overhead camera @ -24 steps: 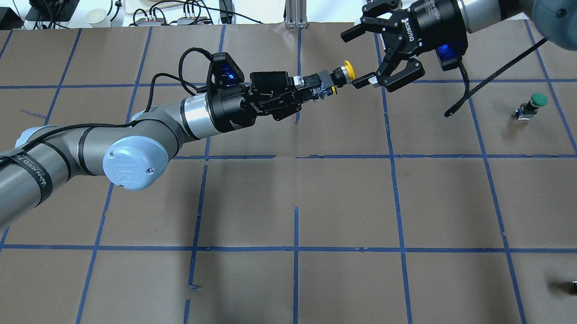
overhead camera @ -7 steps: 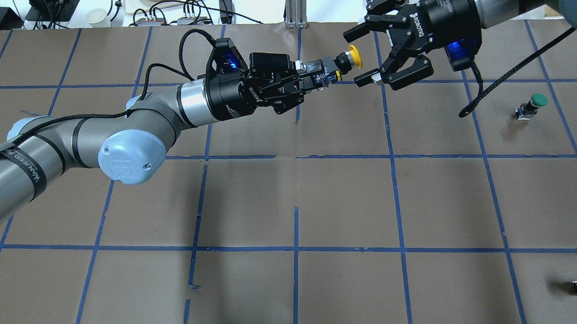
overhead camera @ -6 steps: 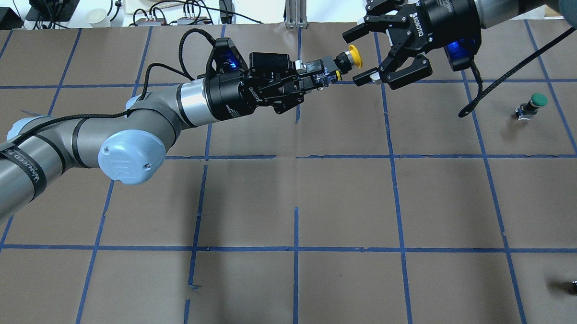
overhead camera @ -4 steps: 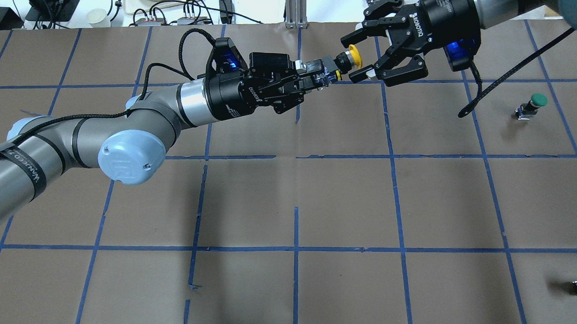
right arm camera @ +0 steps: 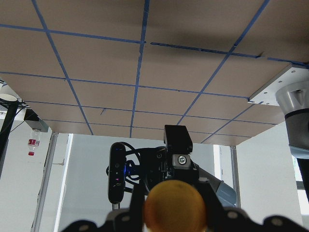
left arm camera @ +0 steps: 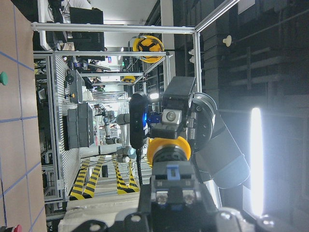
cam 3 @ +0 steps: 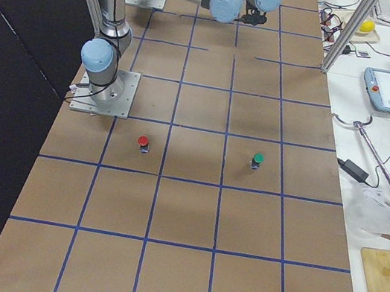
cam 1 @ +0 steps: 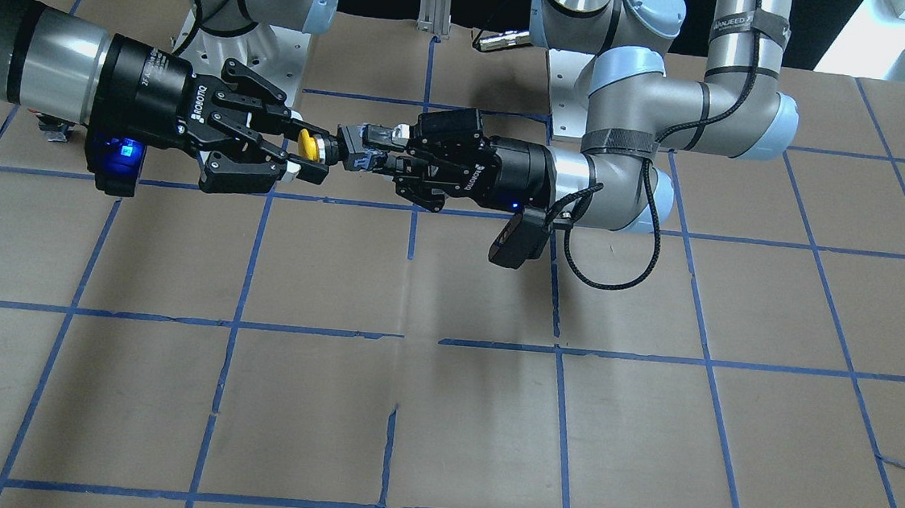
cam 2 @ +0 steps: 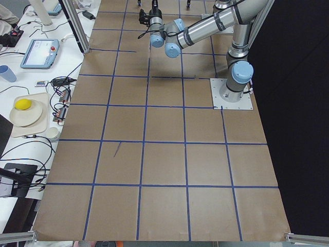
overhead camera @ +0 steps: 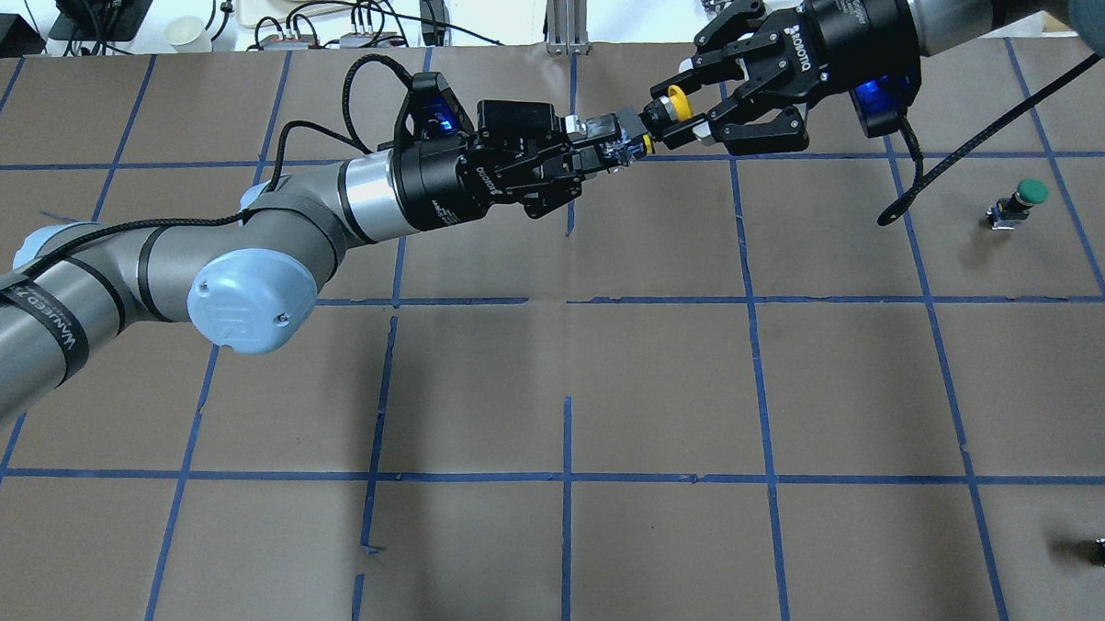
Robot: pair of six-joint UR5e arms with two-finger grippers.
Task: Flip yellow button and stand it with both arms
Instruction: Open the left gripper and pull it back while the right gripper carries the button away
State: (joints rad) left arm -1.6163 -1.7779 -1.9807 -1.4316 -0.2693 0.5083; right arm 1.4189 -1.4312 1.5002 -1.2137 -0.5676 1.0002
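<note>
Your left fingers (overhead camera: 578, 155) are clamped narrow on the blocky body of the yellow button (overhead camera: 675, 101). Its cap points straight out beyond their tips. Your right fingers (overhead camera: 706, 130) are drawn in on that cap, one pad on either side, well above the counter (overhead camera: 661, 369).

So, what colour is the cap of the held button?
The cap is yellow, clearest in front-facing view.
</note>
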